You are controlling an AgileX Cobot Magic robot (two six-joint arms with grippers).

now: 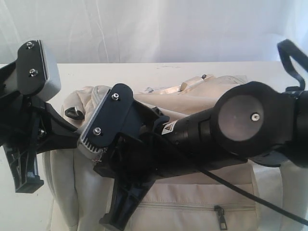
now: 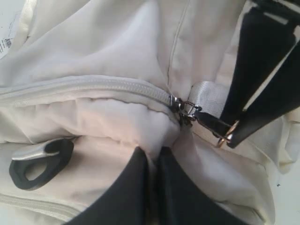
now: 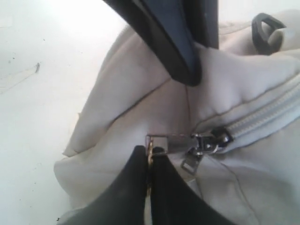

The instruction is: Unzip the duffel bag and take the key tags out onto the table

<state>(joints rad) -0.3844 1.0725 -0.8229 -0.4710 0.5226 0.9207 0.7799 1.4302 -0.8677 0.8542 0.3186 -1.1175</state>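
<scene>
The cream duffel bag lies on the white table under both arms. Its main zipper is closed up to the slider near the bag's end. My left gripper is shut, pinching a fold of bag fabric beside the slider. My right gripper is shut on the brass ring of the zipper pull, which runs to the slider. In the exterior view the left gripper is at the bag's left end and the right gripper reaches across the middle. The key tags are out of view.
A black plastic loop is sewn to the bag's end. A closed front pocket zipper with a dark pull runs along the near side. Bare table lies beyond the bag's end. The right arm's cable hangs over the bag.
</scene>
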